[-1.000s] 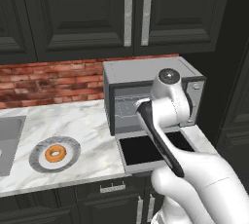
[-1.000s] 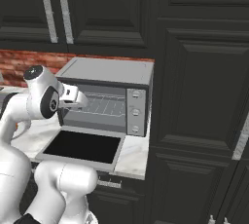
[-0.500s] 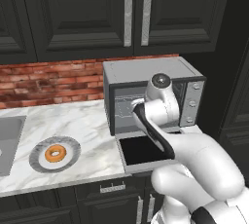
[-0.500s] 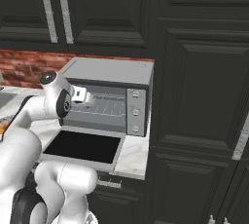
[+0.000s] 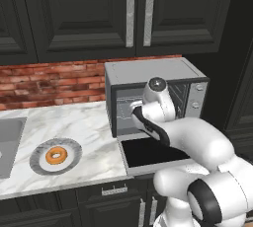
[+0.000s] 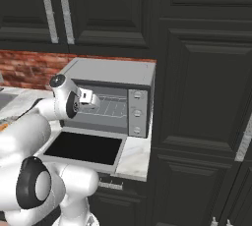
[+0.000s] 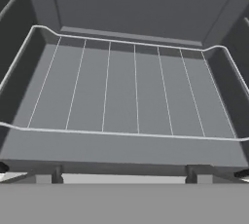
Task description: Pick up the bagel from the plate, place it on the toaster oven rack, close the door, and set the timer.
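Left base view: we see the small orange-brown ring bagel (image 5: 56,155) on the grey-rimmed round plate (image 5: 37,162), our two-finger gripper (image 6: 93,100) spread wide at the boxy grey toaster oven (image 5: 148,73).

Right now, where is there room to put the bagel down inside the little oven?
The toaster oven rack is bare across its whole width, from the left wall to the right wall and back to the rear panel. The door lies open and flat in front, also bare. The crowded spot is the oven mouth, where the open gripper hangs. The bagel sits on the plate.
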